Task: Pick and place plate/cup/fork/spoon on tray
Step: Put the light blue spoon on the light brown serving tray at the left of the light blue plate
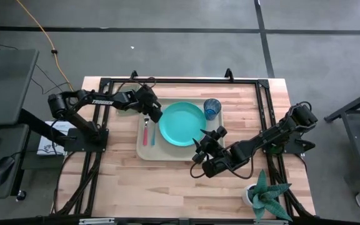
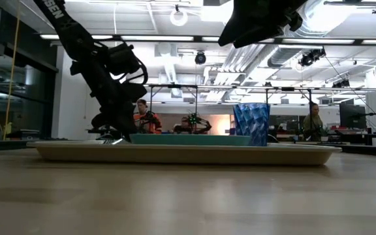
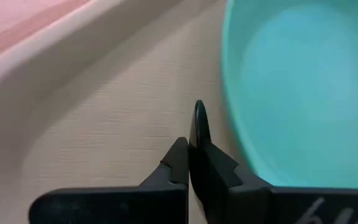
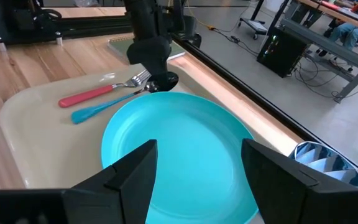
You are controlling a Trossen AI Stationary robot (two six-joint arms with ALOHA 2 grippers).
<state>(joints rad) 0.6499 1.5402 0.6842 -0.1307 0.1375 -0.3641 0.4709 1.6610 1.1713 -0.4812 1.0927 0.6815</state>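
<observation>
The beige tray [image 1: 144,150] holds the teal plate [image 1: 182,123], with the blue cup [image 1: 212,109] upright at its far right corner. The pink-handled fork [image 4: 86,94] and the blue-handled spoon [image 4: 98,110] lie side by side on the tray floor left of the plate. My left gripper [image 1: 155,114] is low over the tray's far left part, shut on the spoon. My right gripper [image 1: 208,140] is open and empty above the plate's near right rim. My left gripper pinches the spoon's dark oval bowl [image 3: 199,121] between its two fingertips. The fingers slant down from the table's far left side. The bowl stands on edge beside the plate's rim, and the blue handle [image 4: 95,112] lies on the tray floor, pointing toward the near edge.
A potted plant [image 1: 264,197] stands at the table's near right corner. A flat olive-green rectangle [image 4: 122,45] lies beyond the tray's far left edge. Black frame rails [image 1: 180,81] border the table. People [image 2: 313,119] show in the room behind.
</observation>
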